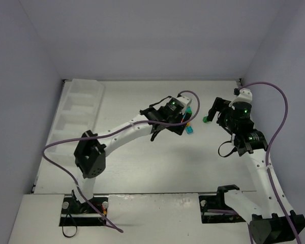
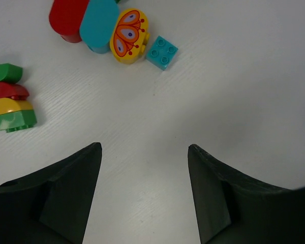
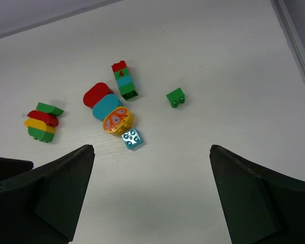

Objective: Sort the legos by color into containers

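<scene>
The legos lie on the white table between my two grippers. A clump of red, teal and butterfly-printed yellow bricks (image 3: 108,108) has a small teal square brick (image 3: 132,138) at its end. To its left stands a green-red-yellow-green stack (image 3: 42,122). Farther off are a red-green-teal-green column (image 3: 124,80) and a single green brick (image 3: 176,97). My left gripper (image 2: 145,147) hovers open just short of the teal square brick (image 2: 161,52), with nothing between its fingers. Facing the pile from the other side, my right gripper (image 3: 151,148) is wide open and empty. The containers (image 1: 81,107) are compartments of a translucent tray at far left.
Walls close the table at the back and on both sides. The raised table edge (image 3: 295,46) runs along the right of the right wrist view. Purple cables (image 1: 274,127) loop off both arms.
</scene>
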Available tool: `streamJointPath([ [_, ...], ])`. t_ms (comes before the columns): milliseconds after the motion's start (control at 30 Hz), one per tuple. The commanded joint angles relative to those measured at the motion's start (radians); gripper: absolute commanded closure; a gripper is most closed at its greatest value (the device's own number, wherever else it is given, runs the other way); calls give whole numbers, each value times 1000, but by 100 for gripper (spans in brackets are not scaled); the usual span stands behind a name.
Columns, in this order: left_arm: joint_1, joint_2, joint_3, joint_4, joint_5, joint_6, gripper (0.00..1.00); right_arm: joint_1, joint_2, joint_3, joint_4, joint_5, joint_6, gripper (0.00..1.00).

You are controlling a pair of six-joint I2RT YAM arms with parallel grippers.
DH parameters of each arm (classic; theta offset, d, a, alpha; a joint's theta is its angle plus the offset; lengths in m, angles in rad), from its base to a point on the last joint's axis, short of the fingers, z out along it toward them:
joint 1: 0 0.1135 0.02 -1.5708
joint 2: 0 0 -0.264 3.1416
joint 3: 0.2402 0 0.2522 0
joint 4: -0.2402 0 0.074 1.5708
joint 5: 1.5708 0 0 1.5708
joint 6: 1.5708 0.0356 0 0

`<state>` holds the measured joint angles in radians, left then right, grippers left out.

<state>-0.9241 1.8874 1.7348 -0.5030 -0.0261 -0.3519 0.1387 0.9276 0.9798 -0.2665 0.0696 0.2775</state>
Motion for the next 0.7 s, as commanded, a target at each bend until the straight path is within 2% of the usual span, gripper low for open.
streamJointPath([
  [0,-2,21,107,40,26,-13,38,-49,52,33,1,35,52,12],
  [200,1,-92,-24,113,-8,-18,38,-74,207,33,12,21,124,24],
  [267,5,-123,-58,116,-20,-28,38,-74,258,39,19,42,135,25],
  [367,22,-186,-142,141,-17,-59,38,-76,338,46,33,84,173,32],
  [567,102,-353,-308,138,15,-127,38,-74,551,75,66,111,294,53],
  [667,140,-440,-395,135,22,-145,37,-74,626,109,66,157,360,52],
])
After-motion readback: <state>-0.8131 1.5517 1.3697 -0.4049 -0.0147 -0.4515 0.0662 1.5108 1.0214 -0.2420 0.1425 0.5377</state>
